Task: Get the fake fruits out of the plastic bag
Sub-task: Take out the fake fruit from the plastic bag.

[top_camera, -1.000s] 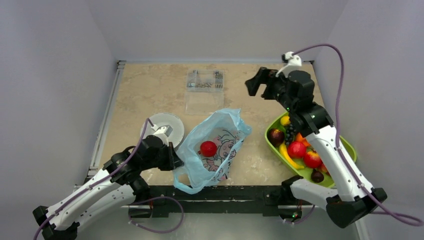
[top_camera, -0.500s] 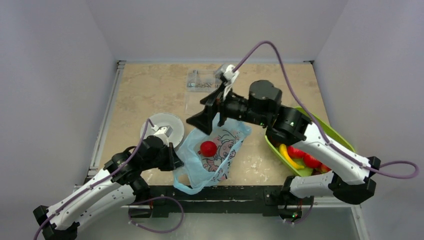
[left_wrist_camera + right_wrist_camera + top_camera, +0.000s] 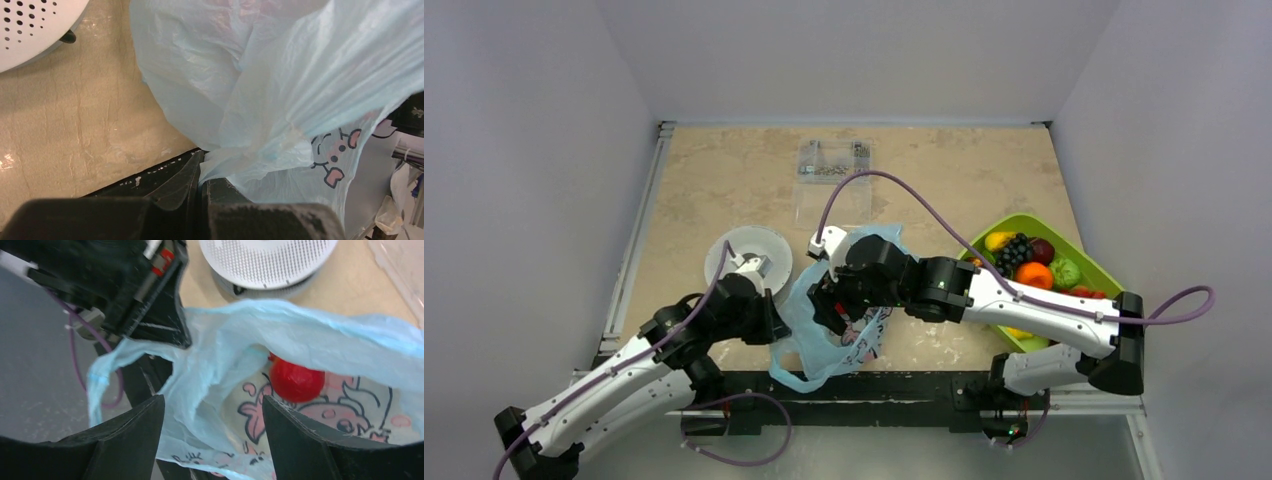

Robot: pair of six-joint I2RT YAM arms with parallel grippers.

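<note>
Nearly finished, judging by how things lie.

Starting at the left: see the left gripper (image 3: 201, 176) pressed fully together on a fold of the plastic bag (image 3: 280, 95), pinning that edge near the front of the table (image 3: 75, 125). Just beyond, count one white perforated disc (image 3: 746, 250), no part of the job.

Moving to the middle: count one bag, crumpled, mouth gaping upward. At that mouth, find the right gripper (image 3: 212, 440) spread wide, with nothing between its fingers. Ahead of it, inside the bag, count one red fruit (image 3: 295, 380), resting on the cartoon print. No other fruit visible in there, though with part of the interior hidden by folds. Farther back, count one clear box (image 3: 832, 170).

Over to the right: count one lime-green tray (image 3: 1092, 268) holding the fruits already out:
- one yellow piece (image 3: 996, 240)
- one bunch of dark grapes (image 3: 1014, 252)
- one plum (image 3: 1043, 250)
- one orange (image 3: 1032, 274)
- one green piece (image 3: 1065, 271)
- red and yellow bits half hidden by the right arm

At least seven, then; impossible to give the exact number.

Left to do, as a judgement: close on the red fruit, lift it clear of the bag, set it down outside.
</note>
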